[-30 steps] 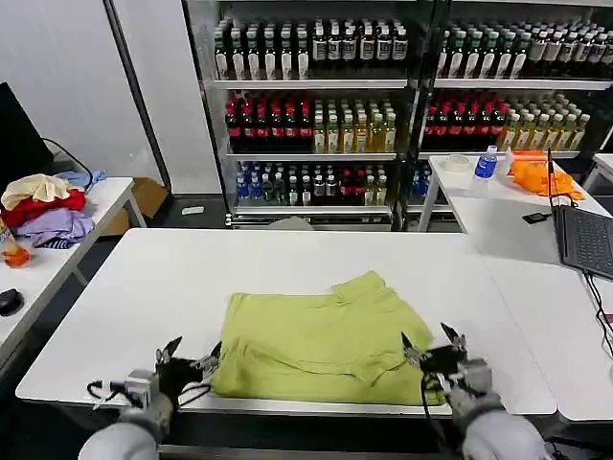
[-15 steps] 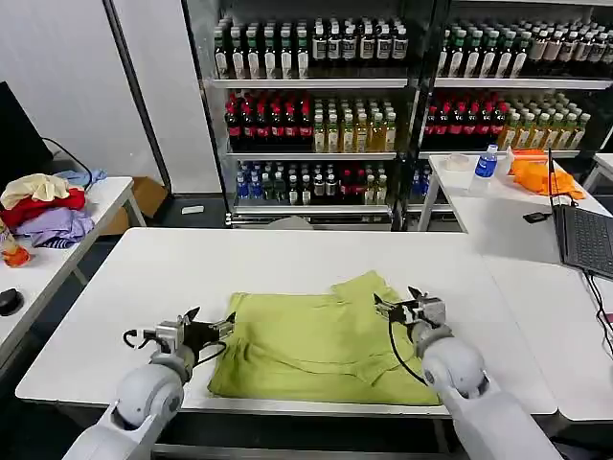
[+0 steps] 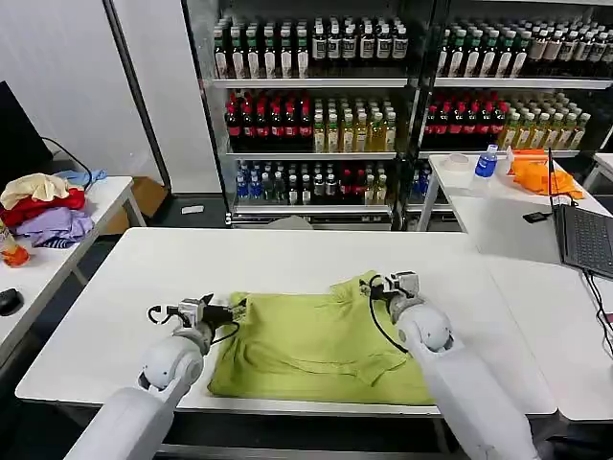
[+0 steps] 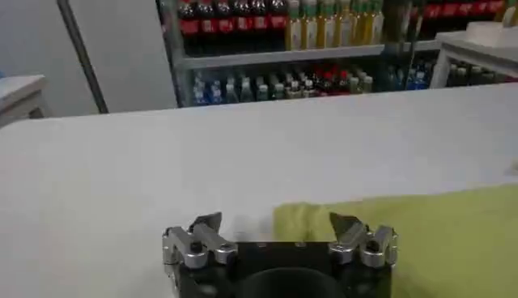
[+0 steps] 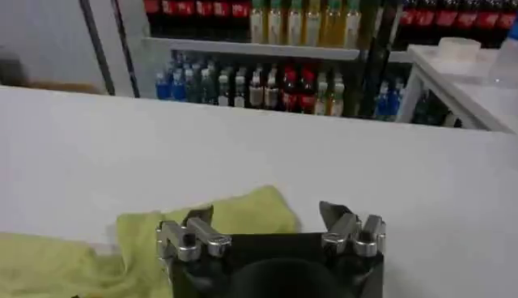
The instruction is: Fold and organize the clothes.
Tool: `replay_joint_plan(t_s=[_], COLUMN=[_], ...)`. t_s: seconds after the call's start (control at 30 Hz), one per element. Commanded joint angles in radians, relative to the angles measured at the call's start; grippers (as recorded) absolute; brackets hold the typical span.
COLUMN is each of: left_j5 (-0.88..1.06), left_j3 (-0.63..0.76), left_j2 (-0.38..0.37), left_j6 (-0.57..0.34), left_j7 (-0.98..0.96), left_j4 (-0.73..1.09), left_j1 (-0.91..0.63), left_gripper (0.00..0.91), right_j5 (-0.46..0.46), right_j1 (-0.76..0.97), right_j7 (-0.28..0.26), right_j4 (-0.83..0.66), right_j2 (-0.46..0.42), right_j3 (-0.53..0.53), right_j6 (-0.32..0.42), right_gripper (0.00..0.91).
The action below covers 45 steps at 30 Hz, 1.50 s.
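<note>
Across the middle of the room, the white table [image 3: 144, 287] is taking up most of the head view, and the lime T-shirt [image 3: 316, 345] is lying on its near half, partly folded, its front edge running close to the table's near edge. One sleeve is sticking up at the shirt's far right corner. Behind the table, shelves of bottles [image 3: 316, 125] are lining the back wall.

Both arms are reaching in from the near side. The left gripper [image 3: 236, 309] is sitting at the shirt's far left corner, and in the left wrist view its fingers [image 4: 354, 235] are standing spread apart, one over bare table and the other over the yellow-green cloth [image 4: 421, 235], nothing pinched between them. The right gripper [image 3: 370, 287] is hovering at the raised sleeve on the far right corner; the right wrist view is showing its fingers [image 5: 344, 227] also spread wide, with the shirt's corner [image 5: 227, 214] lying just ahead of them and nothing caught in them.
</note>
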Motion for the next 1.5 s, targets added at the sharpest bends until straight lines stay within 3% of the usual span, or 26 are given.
replay_joint_plan(t_s=[0.03, 0.07, 0.1, 0.13, 0.17, 0.2, 0.23, 0.27, 0.3, 0.8, 1.5], left_j5=[-0.005, -0.005, -0.005, -0.005, -0.005, -0.005, -0.006, -0.006, -0.007, -0.041, -0.094], left_j3=[0.030, 0.032, 0.033, 0.036, 0.038, 0.038, 0.039, 0.041, 0.042, 0.012, -0.099], left_j2=[-0.017, -0.018, -0.018, -0.019, -0.019, -0.019, -0.020, -0.020, -0.019, 0.005, 0.096], left_j6=[0.002, 0.002, 0.001, 0.000, -0.001, -0.001, 0.001, 0.002, 0.003, -0.024, -0.036], left_j7=[0.011, 0.014, 0.015, 0.020, 0.025, 0.028, 0.036, 0.041, 0.043, 0.057, 0.072], left_j4=[0.077, 0.076, 0.075, 0.074, 0.073, 0.073, 0.073, 0.074, 0.074, 0.004, -0.299], left_j1=[-0.057, -0.054, -0.053, -0.048, -0.045, -0.044, -0.042, -0.041, -0.041, 0.005, 0.206], left_gripper=[0.907, 0.322, 0.322, 0.081, 0.020, 0.020, 0.020, 0.020, 0.020, 0.020, 0.020], right_j5=[0.007, 0.007, 0.007, 0.008, 0.008, 0.009, 0.011, 0.015, 0.017, 0.016, -0.010], right_j1=[0.069, 0.068, 0.068, 0.067, 0.065, 0.064, 0.062, 0.061, 0.059, -0.004, -0.214], right_j7=[0.000, 0.001, 0.001, 0.000, -0.001, -0.002, -0.003, -0.002, -0.001, 0.001, 0.000], right_j4=[-0.134, -0.138, -0.140, -0.145, -0.147, -0.148, -0.148, -0.148, -0.150, -0.013, 0.422], right_j2=[0.043, 0.045, 0.046, 0.047, 0.047, 0.047, 0.047, 0.047, 0.048, 0.021, -0.112], right_j3=[-0.025, -0.025, -0.025, -0.025, -0.024, -0.024, -0.024, -0.024, -0.025, -0.003, 0.129], right_j6=[-0.001, -0.001, -0.001, 0.000, -0.001, 0.000, 0.000, 0.000, 0.000, 0.019, 0.034], right_gripper=[0.907, 0.907, 0.907, 0.907, 0.907, 0.806, 0.595, 0.111, 0.000, 0.000, 0.000])
